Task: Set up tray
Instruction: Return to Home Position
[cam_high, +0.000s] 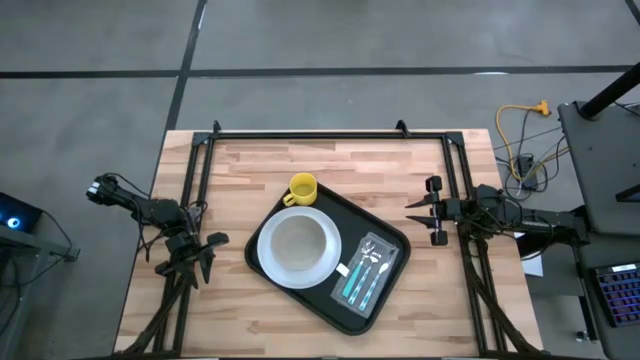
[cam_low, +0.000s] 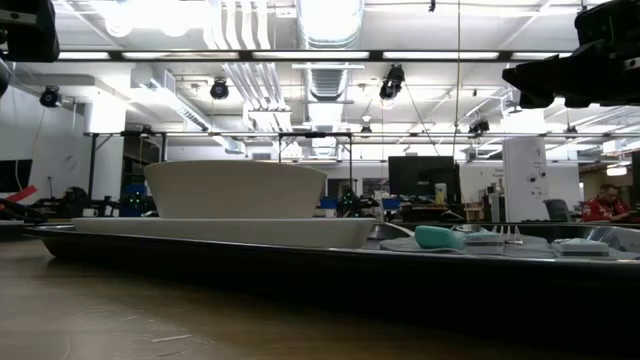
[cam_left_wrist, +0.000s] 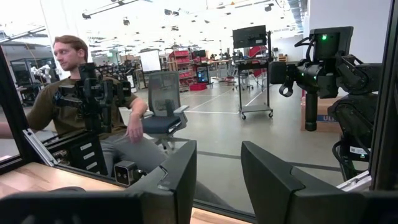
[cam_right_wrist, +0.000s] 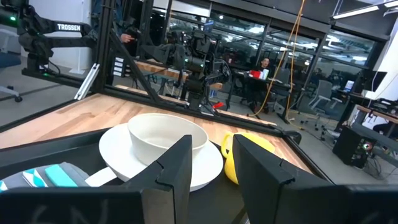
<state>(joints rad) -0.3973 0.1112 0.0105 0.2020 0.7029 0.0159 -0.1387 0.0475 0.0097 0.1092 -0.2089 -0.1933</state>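
Light wooden worktop (cam_high: 250, 165), large matte black rectangular tray (cam_high: 355, 222) angled at centre. Left pincer (cam_high: 197, 268) parted beside left edge, right pincer (cam_high: 430, 212) parted beside right edge. Best retracted high, clear of tray.

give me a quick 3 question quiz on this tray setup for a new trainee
1. True or false: the bowl sits on the white plate, which lies on the tray.
2. Where does the blue cutlery lie? A) on the grey napkin; B) in the bowl; C) under the plate.
3. Fill in: the left claw and the right claw are both ____, holding nothing, out to either side of the tray.

Key: 1 true; 2 A; 3 open.
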